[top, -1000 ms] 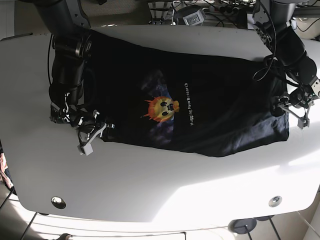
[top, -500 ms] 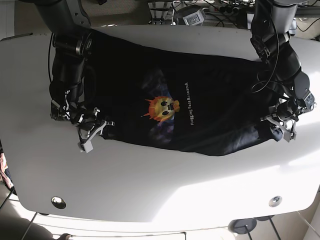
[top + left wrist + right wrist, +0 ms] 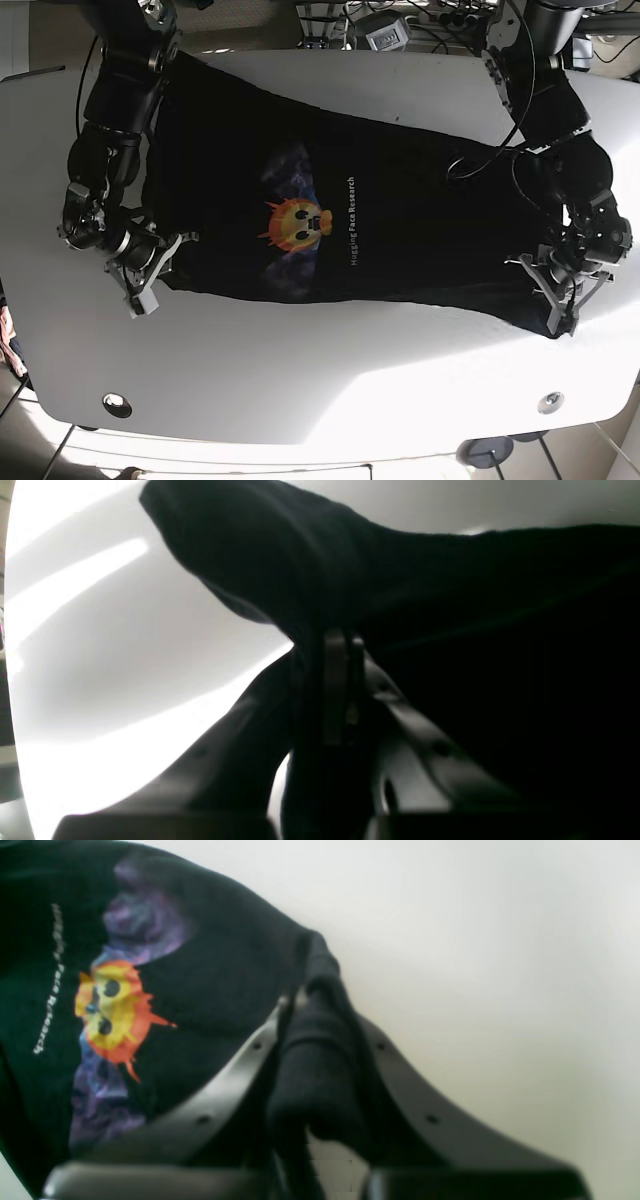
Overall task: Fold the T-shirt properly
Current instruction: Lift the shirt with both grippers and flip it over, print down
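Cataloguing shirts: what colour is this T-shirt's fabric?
Black T-shirt; clearest in the base view.

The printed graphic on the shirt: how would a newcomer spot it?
On the white table lies a black T-shirt held between both grippers. Near its middle sits an orange-and-yellow face graphic over purple, beside white lettering; it is the only colour.

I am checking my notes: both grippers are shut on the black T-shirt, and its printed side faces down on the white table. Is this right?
Not quite. The T-shirt lies print up: the base view shows its orange graphic. Both the left gripper and right gripper hold cloth above the table.
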Tool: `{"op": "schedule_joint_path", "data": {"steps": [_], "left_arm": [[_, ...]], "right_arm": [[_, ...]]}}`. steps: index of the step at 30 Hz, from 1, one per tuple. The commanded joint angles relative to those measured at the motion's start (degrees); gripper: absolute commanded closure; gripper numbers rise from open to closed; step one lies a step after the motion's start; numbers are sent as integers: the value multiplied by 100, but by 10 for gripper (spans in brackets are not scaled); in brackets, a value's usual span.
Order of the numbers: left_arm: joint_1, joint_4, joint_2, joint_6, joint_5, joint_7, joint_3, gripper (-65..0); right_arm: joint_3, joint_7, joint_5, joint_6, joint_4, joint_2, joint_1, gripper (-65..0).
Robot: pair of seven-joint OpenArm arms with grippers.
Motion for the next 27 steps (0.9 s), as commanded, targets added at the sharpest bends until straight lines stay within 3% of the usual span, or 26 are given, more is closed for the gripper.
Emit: {"op": "schedule_joint_path", "data": {"steps": [1,7,9,13,17,20,27], "left_arm": [[-618,130,33,-4,-35,-121,310,0],[-2701,-1232,174,22,-26,-174,750,0],[-3396,-1804,183,22,-17,-526,776,0],[-4398,-2401,165,22,-17,-798,767,0],[-4600,-2340,148,22,-17,-798,758,0],[-4319,-2147,-37,5,-53,-789,750,0],[-2367,-951,-336,-13,-70,-798,723,0]], "right_arm": [[-12,58,75,30,174,265,612,-19],[-109,14,40,30,-1074,836,2607,-19],[-487,58,84,30,-1557,1047,3434,-19],[-786,14,93,30,-1707,1135,4585,-19],[-777,-206,93,30,-1698,1135,5078,-19],[-733,-399,330,30,-1346,1135,4708,-19],[-162,-610,1543,30,315,1126,1966,-19]]}}
